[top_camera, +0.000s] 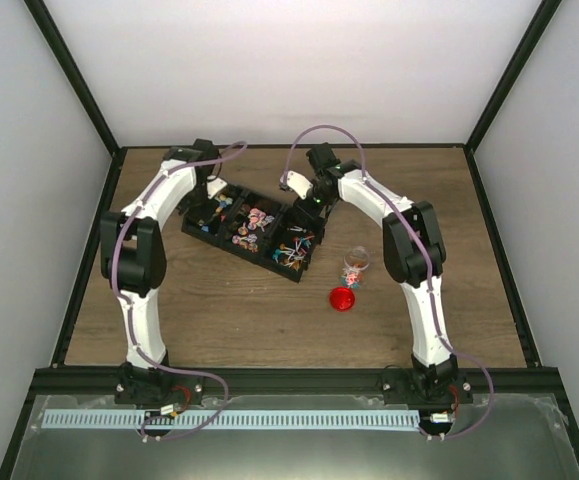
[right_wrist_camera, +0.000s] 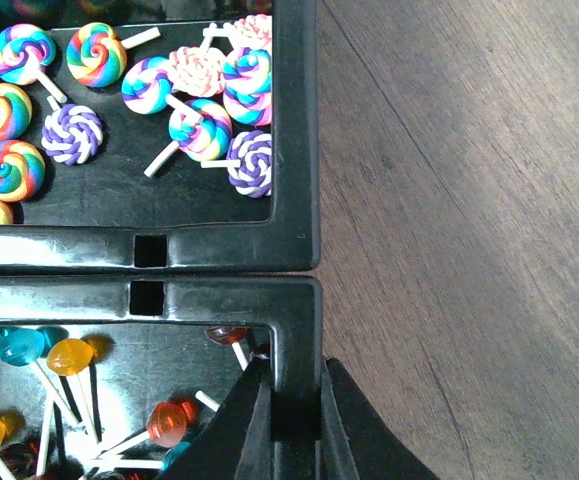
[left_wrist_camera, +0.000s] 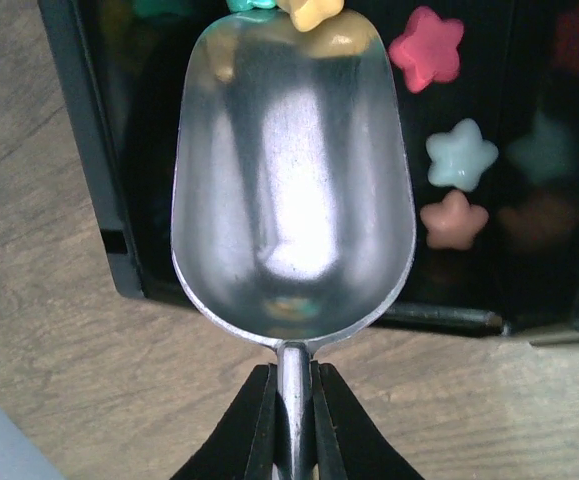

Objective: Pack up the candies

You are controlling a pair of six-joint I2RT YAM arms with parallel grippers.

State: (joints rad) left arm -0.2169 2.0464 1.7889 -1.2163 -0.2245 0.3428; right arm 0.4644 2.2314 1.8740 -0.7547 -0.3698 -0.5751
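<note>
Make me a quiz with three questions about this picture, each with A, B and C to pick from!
1. Where is the red lid?
A in the scoop
B on the table by the little jar
C up in the air

2. What colour is the scoop?
A silver
B green
C red

3. What is the right claw doing?
A hanging open
B holding the jar
C pinching the wall of a tray

Answers:
1 B: the top view shows the lid lying on the wood next to the jar.
2 A: the scoop shines silvery in the left claw, which grips its handle.
3 C: the right wrist view shows the claw shut on the black wall.
</note>
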